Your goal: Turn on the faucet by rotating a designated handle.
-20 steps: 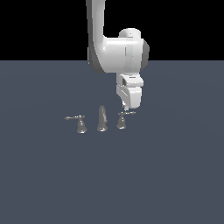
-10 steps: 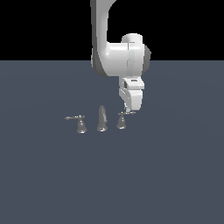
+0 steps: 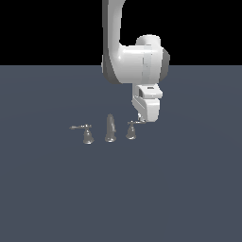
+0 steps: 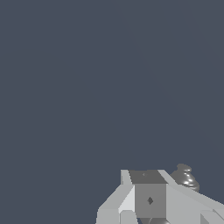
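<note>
Faucet [image 3: 109, 128] sits on the flat dark grey bench [image 3: 189, 189], three separate grey metal pieces in a row, small next to the white arm [image 3: 134, 61]. Middle piece is the tall tapered spout [image 3: 110, 127], narrow at the top, flaring at the foot. At 9 o'clock from the spout in the exterior view: second handle [image 3: 86, 133], bell-shaped base with a long thin lever pointing toward 9 o'clock. At 3 o'clock from the spout: designated handle [image 3: 132, 130], same bell base, shiny with specular highlights, topped by a short stubby lever pointing toward 3 o'clock. Gripper [image 3: 141, 119] hangs from the wrist at roughly 1–2 o'clock from that handle, tip right at the outer end of the stubby lever; contact looks likely but cannot confirm at this resolution. Wrist view shows the grey gripper body [image 4: 148, 197] up close and, just past it, the stacked rounded profile of the designated handle [image 4: 186, 177], partly hidden behind the gripper. Fingers not resolved in either view, so cannot tell whether the gripper is wide or closed.
</note>
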You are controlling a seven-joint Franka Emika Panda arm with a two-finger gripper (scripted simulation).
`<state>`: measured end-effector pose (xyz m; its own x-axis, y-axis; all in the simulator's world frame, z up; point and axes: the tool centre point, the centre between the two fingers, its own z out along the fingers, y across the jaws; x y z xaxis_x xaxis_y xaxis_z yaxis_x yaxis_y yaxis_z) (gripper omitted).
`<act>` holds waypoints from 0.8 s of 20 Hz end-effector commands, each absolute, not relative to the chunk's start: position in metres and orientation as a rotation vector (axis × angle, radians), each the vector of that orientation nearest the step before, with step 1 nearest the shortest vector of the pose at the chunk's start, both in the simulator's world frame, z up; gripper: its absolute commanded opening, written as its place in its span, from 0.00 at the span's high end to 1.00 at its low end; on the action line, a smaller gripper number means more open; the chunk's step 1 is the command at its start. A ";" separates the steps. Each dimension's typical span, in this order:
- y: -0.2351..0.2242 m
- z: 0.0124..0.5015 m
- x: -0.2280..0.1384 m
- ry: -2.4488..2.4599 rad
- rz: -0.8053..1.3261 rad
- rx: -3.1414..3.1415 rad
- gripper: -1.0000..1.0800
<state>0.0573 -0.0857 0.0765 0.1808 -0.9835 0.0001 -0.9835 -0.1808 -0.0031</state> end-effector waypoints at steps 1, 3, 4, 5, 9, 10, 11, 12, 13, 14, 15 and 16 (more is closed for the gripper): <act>-0.094 0.077 0.048 2.016 0.000 -2.410 1.00; -0.096 0.077 0.045 2.016 0.000 -2.410 1.00; -0.087 0.077 0.051 1.999 -0.005 -2.416 1.00; -0.087 0.077 0.048 1.999 -0.005 -2.415 1.00; -0.088 0.077 0.036 2.004 -0.004 -2.414 1.00; -0.089 0.077 0.032 2.005 -0.004 -2.413 1.00; -0.089 0.077 0.029 2.006 -0.003 -2.413 1.00; -0.089 0.077 0.026 2.007 -0.003 -2.413 1.00; -0.090 0.077 0.023 2.008 -0.002 -2.412 1.00; -0.090 0.077 0.019 2.009 -0.002 -2.412 1.00; -0.090 0.077 0.016 2.010 -0.002 -2.411 1.00; -0.090 0.077 0.013 2.012 -0.001 -2.411 1.00</act>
<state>0.0263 -0.0861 0.0763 0.1871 -0.9823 0.0028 -0.9821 -0.1871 -0.0200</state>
